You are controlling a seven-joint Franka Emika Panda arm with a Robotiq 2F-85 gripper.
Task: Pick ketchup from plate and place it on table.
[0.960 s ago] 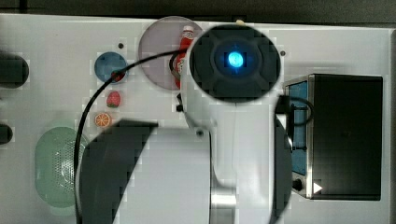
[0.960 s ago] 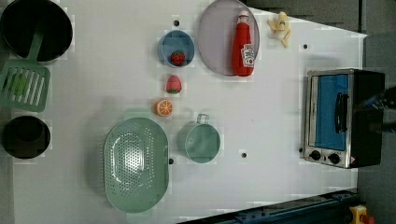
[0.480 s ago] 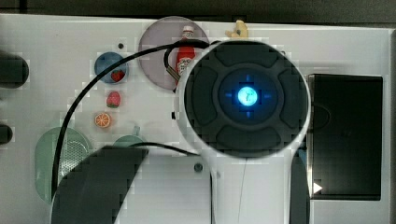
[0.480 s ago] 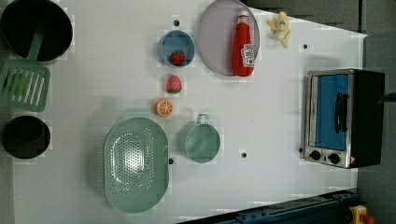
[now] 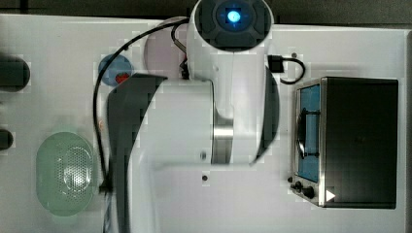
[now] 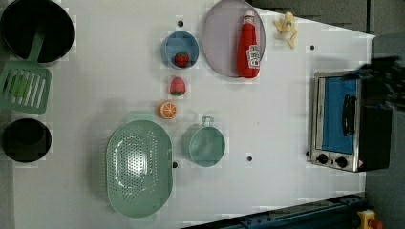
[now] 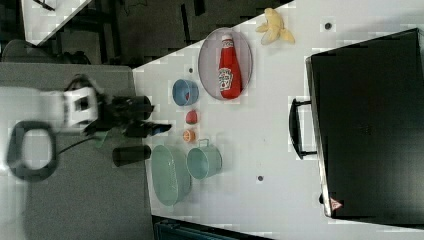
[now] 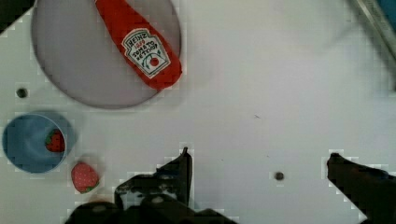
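"HEINZ" label on ketchup point(image 8: 140, 44)

The table point(image 6: 286, 124) is a smooth, matt white board. On the matt greyish-mauve plate point(image 6: 219, 43), upper middle of the left view, the ketchup point(image 6: 249, 47) looks like glossy red plastic with a printed paper-like label. The colander point(image 6: 138, 167), lower left, is pale green plastic pierced with fine holes, and the mug point(image 6: 207, 145) beside it has the same smooth green finish. At the right, the toaster oven point(image 6: 341, 124) shows brushed metal trim and a shiny blue glass door. The arm point(image 5: 228, 73) has glossy white shells.
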